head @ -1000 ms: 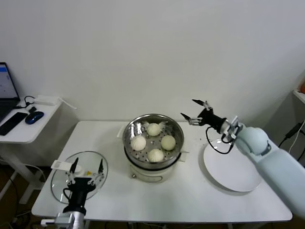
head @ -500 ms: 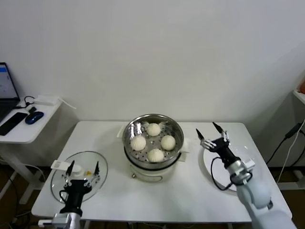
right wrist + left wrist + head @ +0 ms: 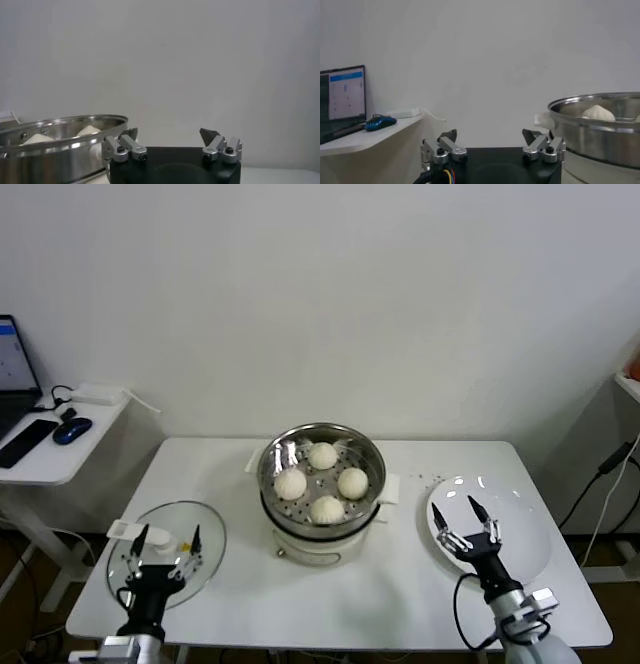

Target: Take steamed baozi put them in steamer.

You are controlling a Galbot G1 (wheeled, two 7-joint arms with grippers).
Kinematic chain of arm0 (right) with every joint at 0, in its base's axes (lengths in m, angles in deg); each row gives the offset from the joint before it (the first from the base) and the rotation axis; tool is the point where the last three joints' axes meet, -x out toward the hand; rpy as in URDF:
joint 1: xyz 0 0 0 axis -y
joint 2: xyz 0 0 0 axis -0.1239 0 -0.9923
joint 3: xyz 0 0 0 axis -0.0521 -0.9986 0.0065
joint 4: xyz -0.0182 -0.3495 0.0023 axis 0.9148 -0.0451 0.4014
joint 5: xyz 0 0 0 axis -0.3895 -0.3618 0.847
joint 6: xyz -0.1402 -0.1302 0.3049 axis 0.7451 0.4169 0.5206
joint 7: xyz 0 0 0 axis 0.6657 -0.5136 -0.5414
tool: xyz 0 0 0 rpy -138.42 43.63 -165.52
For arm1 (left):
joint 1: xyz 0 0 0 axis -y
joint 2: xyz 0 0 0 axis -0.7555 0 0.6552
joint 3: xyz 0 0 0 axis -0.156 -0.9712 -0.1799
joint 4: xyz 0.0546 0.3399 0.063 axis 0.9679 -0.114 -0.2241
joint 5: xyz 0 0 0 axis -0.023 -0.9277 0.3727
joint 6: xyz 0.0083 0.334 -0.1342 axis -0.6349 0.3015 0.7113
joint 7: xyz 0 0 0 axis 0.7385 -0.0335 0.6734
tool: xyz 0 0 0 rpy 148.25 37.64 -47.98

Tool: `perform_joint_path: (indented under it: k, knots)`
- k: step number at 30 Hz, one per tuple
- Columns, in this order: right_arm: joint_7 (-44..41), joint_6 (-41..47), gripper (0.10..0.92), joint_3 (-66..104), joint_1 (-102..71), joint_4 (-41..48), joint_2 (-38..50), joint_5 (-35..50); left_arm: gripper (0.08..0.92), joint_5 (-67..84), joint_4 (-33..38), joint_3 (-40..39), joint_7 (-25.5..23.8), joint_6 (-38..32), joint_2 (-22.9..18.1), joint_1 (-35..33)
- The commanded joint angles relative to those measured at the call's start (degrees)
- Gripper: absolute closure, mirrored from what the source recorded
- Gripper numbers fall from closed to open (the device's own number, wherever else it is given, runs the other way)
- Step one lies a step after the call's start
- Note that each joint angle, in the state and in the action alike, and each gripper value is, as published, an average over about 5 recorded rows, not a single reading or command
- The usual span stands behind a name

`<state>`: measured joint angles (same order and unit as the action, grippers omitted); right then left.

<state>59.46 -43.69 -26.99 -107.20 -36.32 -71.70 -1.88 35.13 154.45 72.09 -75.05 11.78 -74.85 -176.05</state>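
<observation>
Several cream-white baozi lie in the shiny steamer, which stands on its white cooker base at the table's middle. My right gripper is open and empty, well above the left part of the white plate at the right. My left gripper is open and empty over the glass lid at the front left. In the right wrist view the steamer with two baozi tops shows beside my open fingers. In the left wrist view the steamer rim and one baozi show.
The white plate holds no buns. A side desk at the far left carries a laptop, a keyboard and a blue mouse. A cable hangs at the right past the table edge.
My right arm has drawn back from beside the steamer's far right rim, down toward me, and now hovers well above the plate's left part. My left gripper sank slightly.
</observation>
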Motion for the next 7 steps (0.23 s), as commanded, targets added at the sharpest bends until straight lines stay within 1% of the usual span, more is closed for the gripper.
perform_joint_path:
  k: [1, 7]
  knots:
    - [-1.57, -1.22, 0.203, 2.4, -5.21, -0.43, -2.79, 1.24, 0.177, -0.29, 0.37, -0.08, -0.03, -0.4, -0.29, -0.6]
    - [-1.91, -1.19, 0.203, 2.02, -4.85, -0.38, -2.91, 1.26, 0.177, -0.86, 0.57, -0.04, 0.36, -0.19, -0.3, -0.71]
